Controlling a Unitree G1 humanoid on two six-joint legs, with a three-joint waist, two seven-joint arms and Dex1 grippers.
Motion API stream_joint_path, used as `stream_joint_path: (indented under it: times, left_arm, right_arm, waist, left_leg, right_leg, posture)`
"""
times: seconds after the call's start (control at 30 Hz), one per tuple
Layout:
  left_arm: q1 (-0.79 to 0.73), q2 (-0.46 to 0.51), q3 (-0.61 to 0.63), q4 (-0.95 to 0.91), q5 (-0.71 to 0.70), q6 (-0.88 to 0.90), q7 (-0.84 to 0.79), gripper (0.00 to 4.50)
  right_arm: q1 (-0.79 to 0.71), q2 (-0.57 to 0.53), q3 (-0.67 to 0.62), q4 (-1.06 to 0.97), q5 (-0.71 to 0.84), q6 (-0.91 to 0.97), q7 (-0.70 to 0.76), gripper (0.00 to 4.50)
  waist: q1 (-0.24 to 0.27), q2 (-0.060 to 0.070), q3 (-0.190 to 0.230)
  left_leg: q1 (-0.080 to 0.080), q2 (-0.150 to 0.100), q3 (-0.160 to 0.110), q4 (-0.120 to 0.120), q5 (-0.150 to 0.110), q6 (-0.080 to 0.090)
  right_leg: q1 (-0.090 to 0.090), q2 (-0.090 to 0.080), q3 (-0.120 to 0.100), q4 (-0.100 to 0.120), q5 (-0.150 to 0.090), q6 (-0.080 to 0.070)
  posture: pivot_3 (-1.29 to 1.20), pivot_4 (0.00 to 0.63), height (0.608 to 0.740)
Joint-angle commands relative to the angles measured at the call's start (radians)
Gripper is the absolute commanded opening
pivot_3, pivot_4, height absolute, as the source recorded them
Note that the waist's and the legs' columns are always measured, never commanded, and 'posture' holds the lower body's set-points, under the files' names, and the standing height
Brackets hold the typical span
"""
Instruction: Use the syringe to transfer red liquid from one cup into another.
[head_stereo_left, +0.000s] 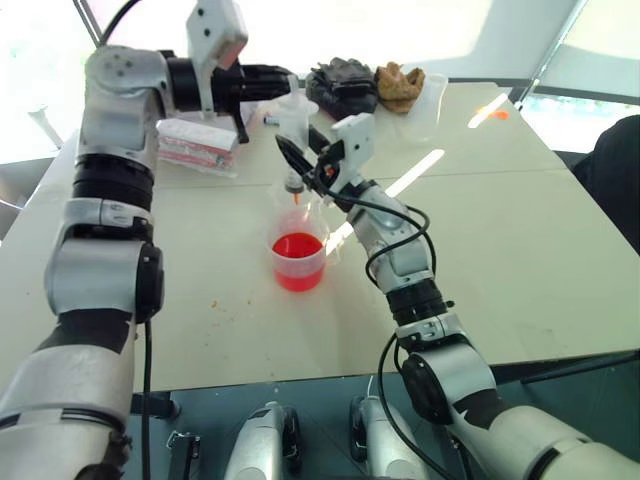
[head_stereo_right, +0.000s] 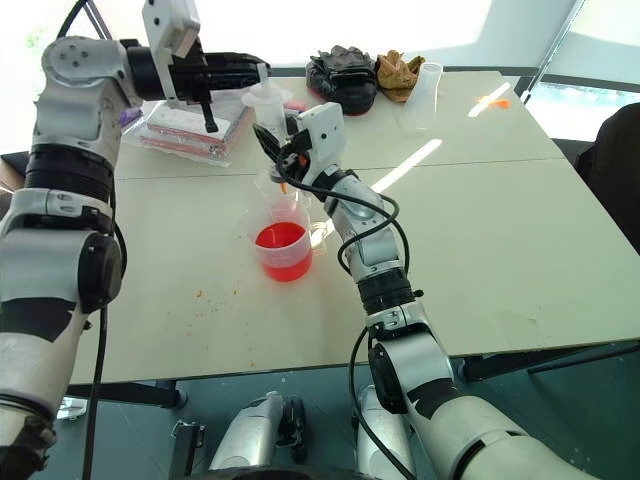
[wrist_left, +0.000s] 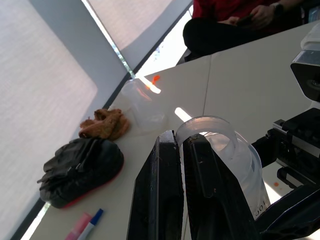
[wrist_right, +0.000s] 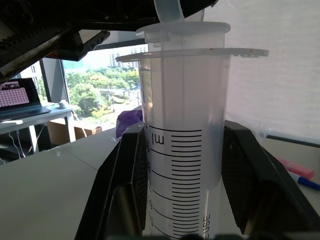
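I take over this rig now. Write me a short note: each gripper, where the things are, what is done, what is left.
Right gripper: shut on the syringe barrel, held upright.
Left gripper: shut on the syringe's plunger top.
The syringe's orange tip hangs above the cup, not in the red liquid.
The barrel looks empty, so no draw is visible yet.
Left: lower the tip, draw liquid, carry it to the clear beaker at the far edge.
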Motion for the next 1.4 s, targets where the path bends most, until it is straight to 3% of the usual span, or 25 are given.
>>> stream_joint_path:
  times: [0.03,0.2,0.33,0.5,0.8,0.9,1.03,1.17,1.27,1.4]
  left_arm:
    - [0.036,0.016,-0.028,-0.002,0.021,0.022,-0.022,0.02]
    - [-0.004,0.018,0.015,-0.005,-0.032,0.084,-0.014,0.02]
    - [-0.025,0.035,0.027,0.000,-0.043,0.104,-0.011,1.24]
    - [-0.033,0.057,0.036,-0.024,-0.060,0.134,-0.024,2.24]
    - [-0.104,0.107,0.167,-0.051,-0.177,0.282,0.066,2.24]
    - [-0.057,0.139,0.219,-0.134,-0.217,0.367,0.131,2.24]
    - [0.163,0.202,0.242,-0.447,-0.288,0.592,0.173,2.24]
    - [0.467,0.244,0.310,-0.871,-0.458,0.895,0.248,2.24]
    - [0.604,0.254,0.372,-1.068,-0.579,1.043,0.305,2.24]
    - [0.718,0.267,0.414,-1.209,-0.682,1.136,0.361,2.24]
  right_arm:
    - [-0.052,0.000,-0.028,-0.115,0.042,-0.045,-0.011,1.50]
    - [-0.047,-0.003,-0.024,-0.114,0.039,-0.046,-0.009,1.50]
    - [-0.047,-0.007,-0.022,-0.108,0.034,-0.050,-0.011,1.50]
    - [-0.052,-0.010,-0.023,-0.093,0.032,-0.059,-0.018,1.50]
    - [-0.069,0.006,-0.030,-0.092,0.056,-0.046,-0.025,1.50]
    - [-0.077,-0.008,-0.054,-0.153,0.099,0.021,-0.039,1.50]
    - [-0.131,-0.164,-0.162,-0.341,0.239,0.284,-0.064,1.50]
    - [-0.187,-0.504,-0.206,-0.435,0.326,0.641,0.034,1.50]
    - [-0.198,-0.696,-0.183,-0.423,0.367,0.899,0.093,1.50]
    - [-0.193,-0.805,-0.179,-0.346,0.453,1.242,0.141,1.50]
  waist:
    - [0.000,0.000,0.000]
    - [0.001,0.000,0.000]
    - [0.000,0.000,0.000]
    - [0.000,0.000,0.000]
    - [-0.001,0.000,0.000]
    - [-0.001,0.000,0.000]
    - [0.005,0.001,0.000]
    - [0.015,0.000,0.000]
    - [0.019,-0.001,0.000]
    - [0.012,-0.001,0.000]
  left_leg:
    - [0.000,0.000,0.000,0.000,0.000,0.000]
    - [0.000,0.000,0.000,0.000,0.000,0.000]
    - [0.000,0.000,0.000,0.000,0.000,0.000]
    - [0.000,0.000,0.000,0.000,0.000,0.000]
    - [0.000,0.000,0.000,0.000,0.000,0.000]
    - [0.000,0.000,-0.001,0.000,0.000,0.000]
    - [0.000,0.000,0.000,0.000,0.000,0.000]
    - [-0.001,-0.001,-0.002,0.001,-0.001,0.001]
    - [-0.001,0.000,-0.002,0.001,-0.002,0.002]
    - [0.002,0.000,-0.001,0.000,-0.003,0.004]
  right_leg:
    - [0.000,0.000,0.000,0.000,0.000,0.000]
    - [0.000,0.000,0.000,0.000,0.000,0.000]
    - [0.000,0.000,0.000,0.000,0.000,0.000]
    - [0.000,0.000,0.000,0.000,0.000,0.000]
    - [0.000,0.000,0.000,0.000,0.000,0.000]
    - [0.000,0.000,0.000,0.000,0.000,0.000]
    - [0.000,0.000,0.002,0.001,0.000,0.000]
    - [0.001,-0.001,0.002,0.000,0.000,0.000]
    - [0.000,-0.002,0.002,-0.002,-0.001,-0.002]
    - [0.000,-0.003,0.003,-0.003,-0.004,-0.007]
  posture:
    - [0.00,0.150,0.740]
    - [0.00,0.150,0.740]
    - [0.00,0.150,0.740]
    - [0.00,0.150,0.740]
    - [0.00,0.150,0.740]
    - [0.00,0.150,0.740]
    - [0.00,0.150,0.740]
    - [0.00,0.150,0.740]
    - [0.00,0.150,0.740]
    - [0.00,0.150,0.740]
